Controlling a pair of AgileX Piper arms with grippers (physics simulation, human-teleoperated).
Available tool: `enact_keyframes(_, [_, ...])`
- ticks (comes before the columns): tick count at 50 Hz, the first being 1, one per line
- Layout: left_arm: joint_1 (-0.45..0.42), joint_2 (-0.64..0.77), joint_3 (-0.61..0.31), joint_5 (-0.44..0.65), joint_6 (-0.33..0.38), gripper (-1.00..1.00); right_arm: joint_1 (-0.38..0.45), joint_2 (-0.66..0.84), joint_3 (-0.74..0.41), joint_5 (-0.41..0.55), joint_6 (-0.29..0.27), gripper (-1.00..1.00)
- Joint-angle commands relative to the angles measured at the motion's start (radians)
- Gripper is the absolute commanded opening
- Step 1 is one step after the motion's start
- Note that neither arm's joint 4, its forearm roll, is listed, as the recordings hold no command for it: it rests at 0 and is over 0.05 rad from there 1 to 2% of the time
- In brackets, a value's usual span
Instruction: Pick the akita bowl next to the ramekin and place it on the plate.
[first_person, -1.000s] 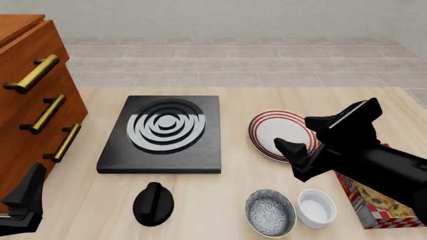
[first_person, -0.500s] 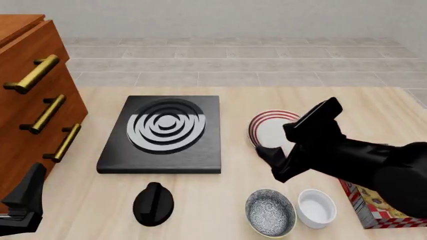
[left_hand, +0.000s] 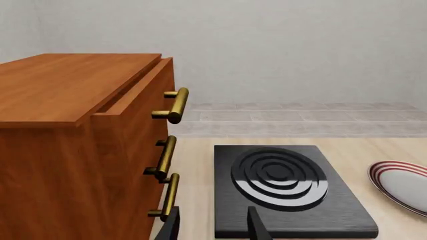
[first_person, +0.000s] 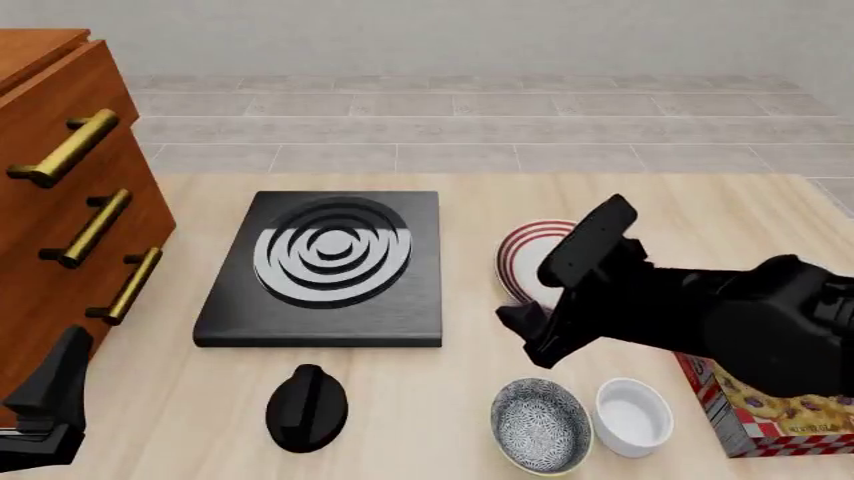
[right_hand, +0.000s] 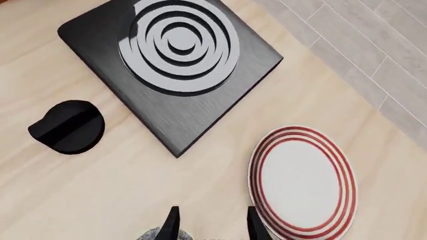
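The akita bowl (first_person: 541, 425), speckled grey inside with a pale rim, sits near the table's front edge, touching or almost touching the white ramekin (first_person: 633, 416) on its right. Only a sliver of the bowl's rim (right_hand: 162, 234) shows in the right wrist view. The red-ringed plate (first_person: 530, 258) lies farther back, partly covered by my right arm; it also shows as the plate (right_hand: 303, 180) and the plate (left_hand: 403, 184) in the wrist views. My right gripper (first_person: 526, 336) hangs open above and just behind the bowl, holding nothing. My left gripper (first_person: 54, 400) rests open at the front left.
A black stove slab (first_person: 327, 265) with white rings lies left of the plate, with a black knob (first_person: 307, 405) in front of it. A wooden drawer cabinet (first_person: 67, 210) with brass handles stands at the left. A red-checkered box (first_person: 747, 415) sits right of the ramekin.
My right arm has swung left across the plate and come nearer the front edge, ending above the akita bowl. The left arm has not moved.
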Motion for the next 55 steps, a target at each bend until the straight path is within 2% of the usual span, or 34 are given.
enact_keyframes(1, [0.000,0.000,0.000,0.000,0.000,1.00,-0.001,0.042,-0.047,0.065,-0.041,1.00])
enact_keyframes(5, [0.000,0.000,0.000,0.000,0.000,1.00,-0.005,0.051,-0.066,0.093,-0.066,1.00])
enact_keyframes(7, [0.000,0.000,0.000,0.000,0.000,1.00,-0.002,0.044,-0.085,0.111,-0.055,1.00])
enact_keyframes(9, [0.000,0.000,0.000,0.000,0.000,1.00,-0.009,0.049,-0.090,0.117,-0.072,1.00])
enact_keyframes(14, [0.000,0.000,0.000,0.000,0.000,1.00,-0.001,0.054,-0.090,0.136,-0.074,1.00])
enact_keyframes(25, [0.000,0.000,0.000,0.000,0.000,1.00,0.074,0.033,-0.076,0.197,-0.073,1.00])
enact_keyframes(47, [0.000,0.000,0.000,0.000,0.000,1.00,0.063,0.111,-0.120,0.265,-0.139,1.00])
enact_keyframes(49, [0.000,0.000,0.000,0.000,0.000,1.00,0.078,0.107,-0.117,0.276,-0.129,1.00])
enact_keyframes(55, [0.000,0.000,0.000,0.000,0.000,1.00,0.051,0.132,-0.139,0.287,-0.161,1.00])
